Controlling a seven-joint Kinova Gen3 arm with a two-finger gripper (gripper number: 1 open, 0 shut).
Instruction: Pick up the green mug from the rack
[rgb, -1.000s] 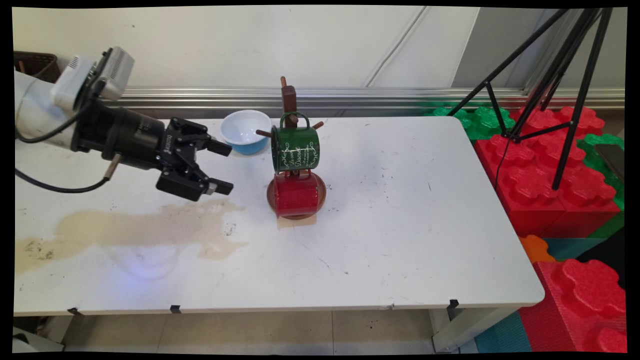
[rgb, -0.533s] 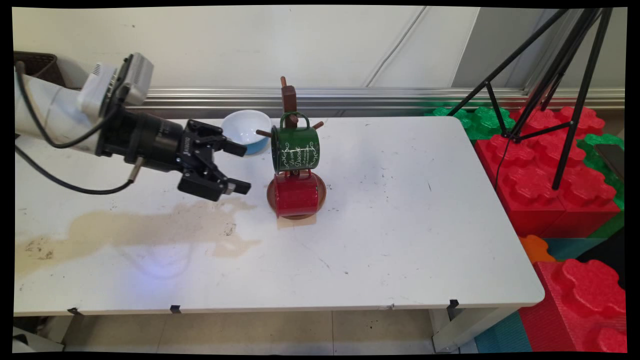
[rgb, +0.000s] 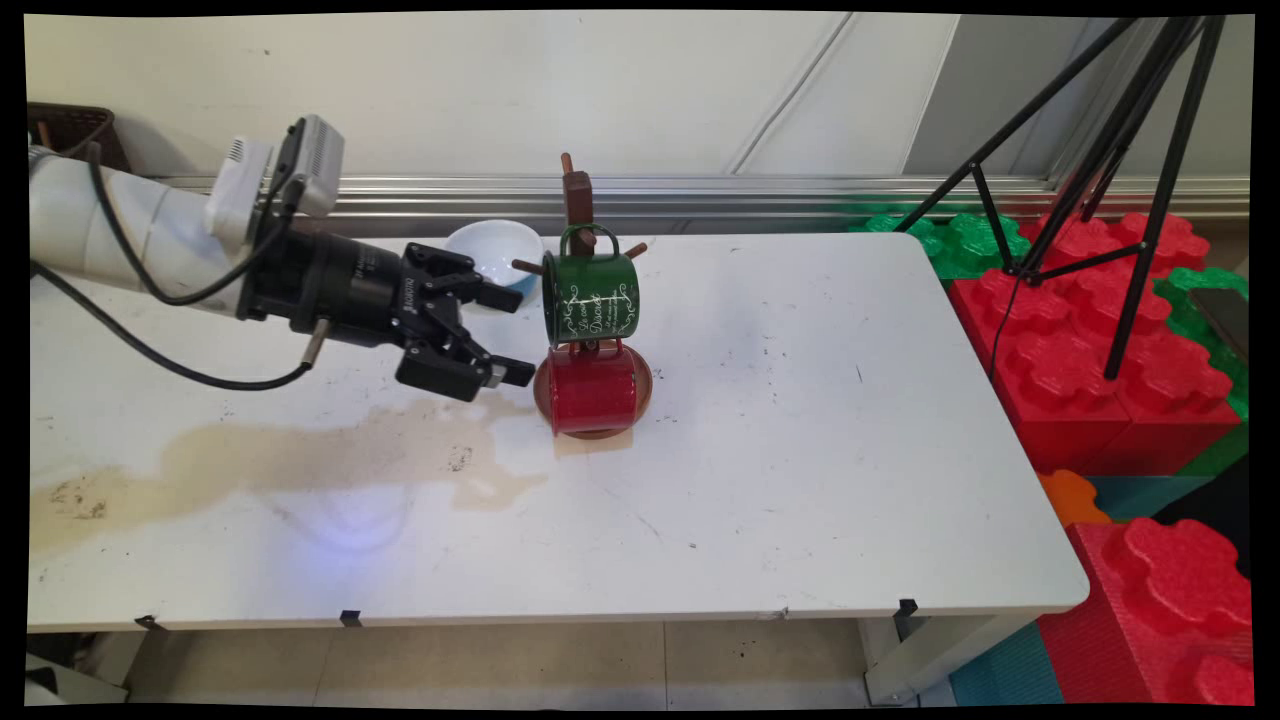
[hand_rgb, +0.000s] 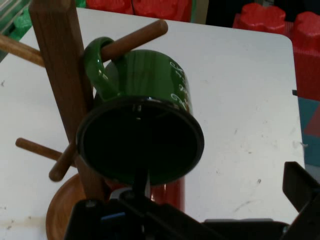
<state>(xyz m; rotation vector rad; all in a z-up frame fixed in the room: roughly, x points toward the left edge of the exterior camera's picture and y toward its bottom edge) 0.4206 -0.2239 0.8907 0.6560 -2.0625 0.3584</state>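
The white surface (rgb: 800, 420) carries a long tan shadow (rgb: 300, 455) across its left part, under the arm. At its far side, near the middle, stands a wooden mug tree (rgb: 578, 200) on a round brown base (rgb: 643, 385). A green mug (rgb: 590, 296) with white lettering hangs by its handle from an upper peg, and a red mug (rgb: 592, 390) hangs just below it, low against the base. A white bowl (rgb: 490, 250) with a blue outside sits behind and left of the tree, partly hidden by the arm. The end effector (rgb: 510, 335) is level with the mugs, just left of them, its fingers spread wide with nothing between them; the lower fingertip is close beside the red mug. In the hand view the green mug's dark mouth (hand_rgb: 140, 142) faces the camera, its handle (hand_rgb: 100, 65) looped over a peg (hand_rgb: 132, 40)
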